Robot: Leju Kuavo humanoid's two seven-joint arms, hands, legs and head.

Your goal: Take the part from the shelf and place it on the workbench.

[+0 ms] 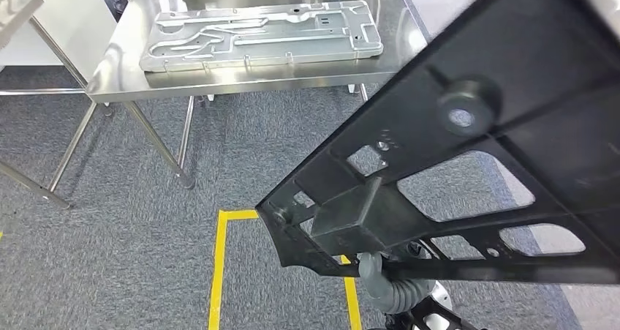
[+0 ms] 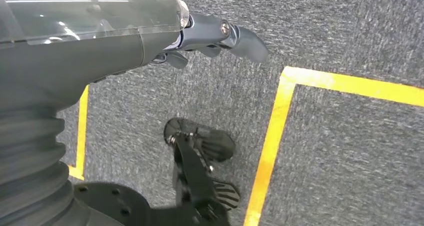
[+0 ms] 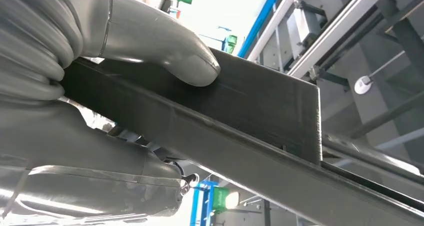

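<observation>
while the left hand [image 2: 215, 40] hangs empty, the right hand [image 3: 100, 85] grips the black part [image 1: 468, 162] by its edge.

A black part [image 1: 468, 162], a silver workbench [image 1: 241, 81], and yellow lines [image 1: 217, 271] on grey carpet [image 1: 131, 242].

Plate [image 1: 263, 36] lies on workbench [image 1: 241, 81].

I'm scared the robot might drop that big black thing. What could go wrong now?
The black part is large and the right hand grips it by one edge, so it might slip or swing. The workbench already carries a silver plate, so the part could bump it. The left hand hangs free, giving no support.
</observation>
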